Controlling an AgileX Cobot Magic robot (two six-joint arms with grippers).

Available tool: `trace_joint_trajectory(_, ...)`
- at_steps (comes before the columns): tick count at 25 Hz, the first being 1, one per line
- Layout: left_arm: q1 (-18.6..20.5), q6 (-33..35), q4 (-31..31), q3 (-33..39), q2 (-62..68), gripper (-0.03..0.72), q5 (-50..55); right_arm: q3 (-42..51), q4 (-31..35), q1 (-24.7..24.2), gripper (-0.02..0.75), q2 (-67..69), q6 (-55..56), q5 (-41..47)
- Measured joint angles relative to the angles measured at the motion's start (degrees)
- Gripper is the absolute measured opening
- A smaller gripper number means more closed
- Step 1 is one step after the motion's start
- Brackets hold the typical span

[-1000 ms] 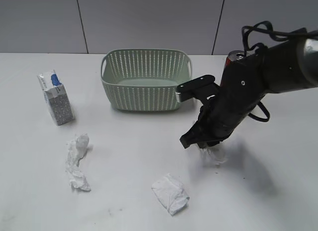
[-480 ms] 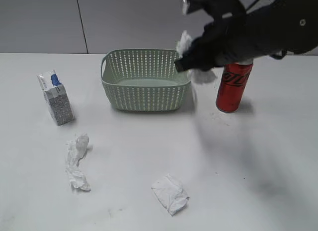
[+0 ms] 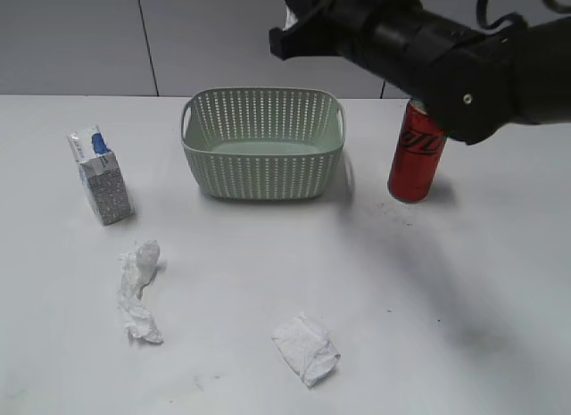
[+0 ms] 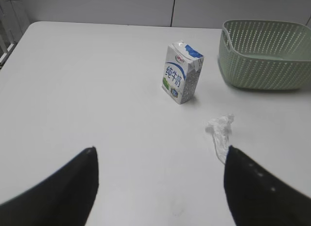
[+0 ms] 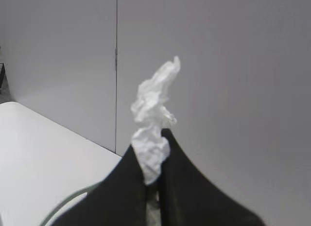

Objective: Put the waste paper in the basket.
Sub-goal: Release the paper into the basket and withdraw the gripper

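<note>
My right gripper (image 5: 148, 140) is shut on a crumpled white wad of waste paper (image 5: 154, 102) that sticks up past the fingertips. In the exterior view this gripper (image 3: 290, 29) is high above the back of the pale green basket (image 3: 262, 176), whose rim edge shows in the right wrist view (image 5: 63, 205). The basket looks empty. An elongated wad (image 3: 138, 292) lies front left and a squarish wad (image 3: 306, 347) front centre. My left gripper (image 4: 160, 149) is open and empty above the table, with the elongated wad (image 4: 221, 131) by its right finger.
A white-and-blue carton (image 3: 100, 174) stands left of the basket, also in the left wrist view (image 4: 181, 73). A red can (image 3: 417, 156) stands right of the basket, under my right arm. The basket also shows in the left wrist view (image 4: 265, 70).
My right gripper has lifted a wad from the table at front right and carried it up and left, to high over the basket. The can is uncovered.
</note>
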Motion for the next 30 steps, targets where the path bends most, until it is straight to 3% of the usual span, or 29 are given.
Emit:
trace_joint_trajectory(4,0.0,0.0,0.0,0.0,0.0,0.591,0.0,0.0,-0.2,0.0,0.01,5.8,-0.1,-4.7)
trace_joint_trajectory(7,0.0,0.0,0.0,0.0,0.0,0.591,0.0,0.0,-1.0,0.0,0.07,9.0,-0.1,-5.0)
trace_joint_trajectory(9,0.0,0.0,0.0,0.0,0.0,0.591,0.0,0.0,-1.7,0.0,0.17,10.4,-0.1,-5.0)
trace_joint_trajectory(14,0.0,0.0,0.0,0.0,0.0,0.591,0.0,0.0,-1.7,0.0,0.549,11.7,-0.2,-5.0)
trace_joint_trajectory(16,0.0,0.0,0.0,0.0,0.0,0.591,0.0,0.0,-1.7,0.0,0.62,11.8,-0.2,-5.2)
trace_joint_trajectory(20,0.0,0.0,0.0,0.0,0.0,0.591,0.0,0.0,-1.7,0.0,0.638,11.8,-0.3,-9.2)
trace_joint_trajectory(25,0.0,0.0,0.0,0.0,0.0,0.591,0.0,0.0,-2.1,0.0,0.597,10.9,5.5,-17.1)
trace_joint_trajectory(28,0.0,0.0,0.1,0.0,0.0,0.591,0.0,0.0,-6.7,-0.1,0.589,9.1,7.6,-17.0)
trace_joint_trajectory(30,0.0,0.0,0.1,0.0,0.0,0.591,0.0,0.0,-11.7,0.2,0.587,6.5,8.0,-12.3)
